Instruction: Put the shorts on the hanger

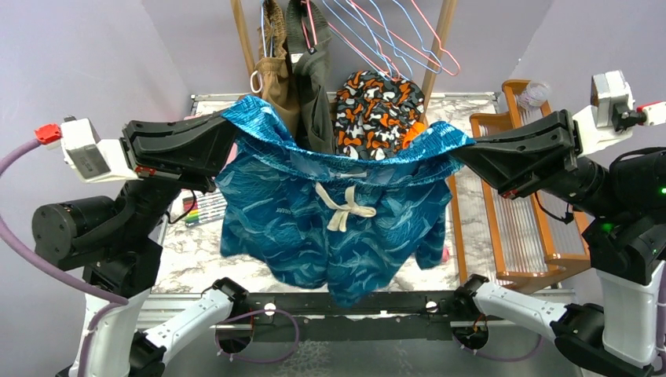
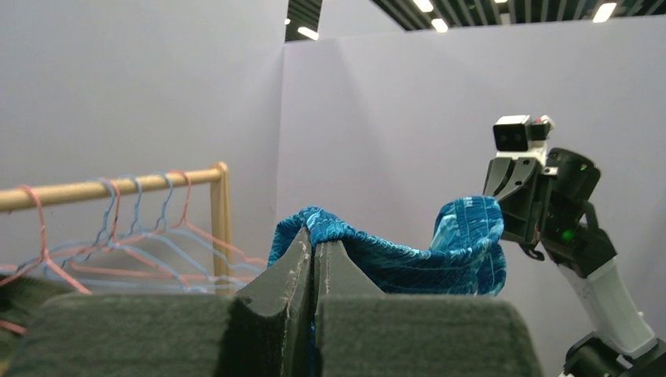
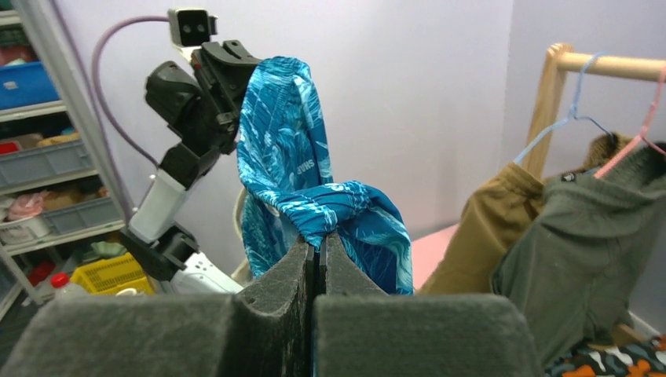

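Observation:
The teal-blue shorts (image 1: 338,212) hang stretched between my two grippers above the table, with the cream drawstring bow facing the camera. My left gripper (image 1: 232,129) is shut on the left end of the waistband (image 2: 345,239). My right gripper (image 1: 459,149) is shut on the right end (image 3: 330,212). In each wrist view the jaws are pressed together with blue cloth bunched at the tips, the left gripper (image 2: 316,245) and the right gripper (image 3: 316,239). A light-blue wire hanger (image 1: 390,35) hangs empty on the wooden rod behind the shorts, among pink ones.
On the rod behind hang a tan garment (image 1: 276,78) and an olive garment (image 1: 314,86); an orange, black and white patterned garment (image 1: 377,106) lies below. A wooden slatted rack (image 1: 518,212) stands at the table's right. Coloured markers (image 1: 200,210) lie at the left.

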Controlling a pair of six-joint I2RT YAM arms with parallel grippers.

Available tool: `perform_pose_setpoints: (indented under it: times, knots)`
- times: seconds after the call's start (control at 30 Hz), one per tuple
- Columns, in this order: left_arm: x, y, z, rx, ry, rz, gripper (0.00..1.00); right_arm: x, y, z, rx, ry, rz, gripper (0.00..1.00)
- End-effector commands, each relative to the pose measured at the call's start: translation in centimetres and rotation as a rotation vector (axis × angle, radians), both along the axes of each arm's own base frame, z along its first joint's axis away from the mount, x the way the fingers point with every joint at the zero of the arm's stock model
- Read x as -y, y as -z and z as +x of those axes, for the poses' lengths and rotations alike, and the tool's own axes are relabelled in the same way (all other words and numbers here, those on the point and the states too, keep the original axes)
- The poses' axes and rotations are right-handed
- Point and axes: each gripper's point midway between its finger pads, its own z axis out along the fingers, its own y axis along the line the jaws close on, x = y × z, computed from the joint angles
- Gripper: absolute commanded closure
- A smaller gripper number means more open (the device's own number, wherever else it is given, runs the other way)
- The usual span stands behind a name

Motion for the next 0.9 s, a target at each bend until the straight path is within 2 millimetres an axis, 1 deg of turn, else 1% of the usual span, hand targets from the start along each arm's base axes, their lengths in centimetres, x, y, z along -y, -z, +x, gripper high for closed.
perform_pose_setpoints:
  times: [0.0,0.07,0.1,0.17,0.27,0.37,0.47,0.57,0.63,0.87]
  knots:
    - [-0.2,2.8,2.3,-0.064,-0.067,-0.011,1.00,0.3,2.5,3.2,-0.060,0.139,-0.003,0.99]
    - [0.2,6.0,4.1,-0.153,-0.094,0.016,1.00,0.2,5.6,5.7,-0.139,0.227,-0.039,0.99]
    - [0.5,8.0,5.2,-0.207,-0.108,0.033,1.00,0.2,7.2,6.8,-0.176,0.265,-0.065,0.99]
    - [0.8,11.7,6.6,-0.303,-0.128,0.063,1.00,0.0,10.3,8.4,-0.239,0.318,-0.116,0.99]
    - [0.8,17.1,8.2,-0.441,-0.166,0.081,1.00,-0.4,15.3,9.8,-0.322,0.356,-0.191,0.99]
    - [0.1,22.3,9.7,-0.577,-0.231,0.078,1.00,-0.8,20.5,11.0,-0.418,0.381,-0.241,0.99]
    - [-0.9,27.1,11.1,-0.704,-0.320,0.083,1.00,-1.2,24.8,11.9,-0.503,0.407,-0.275,0.99]
    - [-1.2,31.1,12.1,-0.803,-0.374,0.116,1.00,-1.3,28.5,12.9,-0.570,0.444,-0.307,0.99]
    - [-1.2,33.2,12.6,-0.855,-0.394,0.130,1.00,-1.2,30.8,13.5,-0.615,0.474,-0.323,0.99]
    - [-0.8,40.8,13.5,-1.035,-0.426,0.154,1.00,-1.6,38.1,14.3,-0.756,0.512,-0.378,0.99]
